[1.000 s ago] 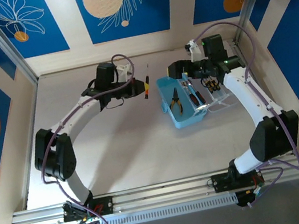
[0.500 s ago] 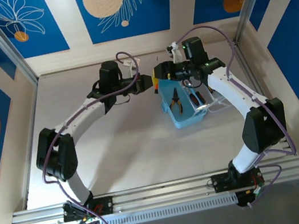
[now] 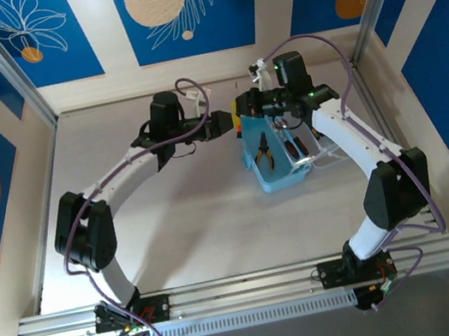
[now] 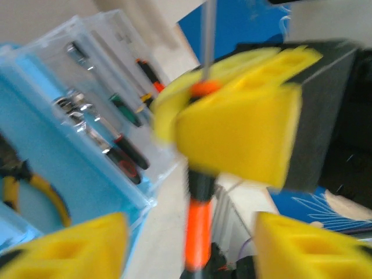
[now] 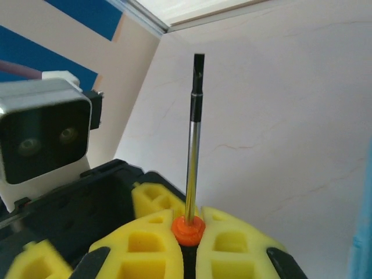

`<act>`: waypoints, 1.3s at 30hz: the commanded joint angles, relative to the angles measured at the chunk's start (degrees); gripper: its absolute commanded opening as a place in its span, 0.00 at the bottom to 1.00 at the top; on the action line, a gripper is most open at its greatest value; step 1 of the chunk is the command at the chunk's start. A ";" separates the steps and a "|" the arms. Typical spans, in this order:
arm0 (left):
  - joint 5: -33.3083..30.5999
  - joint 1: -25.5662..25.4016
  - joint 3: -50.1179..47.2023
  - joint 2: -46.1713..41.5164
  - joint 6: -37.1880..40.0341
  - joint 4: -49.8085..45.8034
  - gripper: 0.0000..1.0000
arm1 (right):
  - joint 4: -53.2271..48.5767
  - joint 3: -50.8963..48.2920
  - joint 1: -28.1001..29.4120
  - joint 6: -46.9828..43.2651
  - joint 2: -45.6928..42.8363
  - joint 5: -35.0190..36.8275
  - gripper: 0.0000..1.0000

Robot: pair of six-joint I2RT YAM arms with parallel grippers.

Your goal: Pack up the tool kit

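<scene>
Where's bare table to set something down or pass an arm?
Free: the wide table patch between the two arms, on the near side of the blue case; also the rear-left corner behind the left arm. Crowded: rear centre, where left gripper and right gripper meet around the screwdriver.

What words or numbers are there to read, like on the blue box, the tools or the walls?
No text can be read anywhere.
On the blue case: no lettering to be seen.
On the screwdriver: plain shaft, orange collar, no marks.
On the tools in the clear lid: too blurred to tell.
On the wall panels: only leaf and circle drawings.
</scene>
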 commanded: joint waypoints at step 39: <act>-40.07 2.80 10.28 9.75 28.56 -43.78 1.00 | -31.73 19.14 -16.51 -43.98 20.92 47.29 0.00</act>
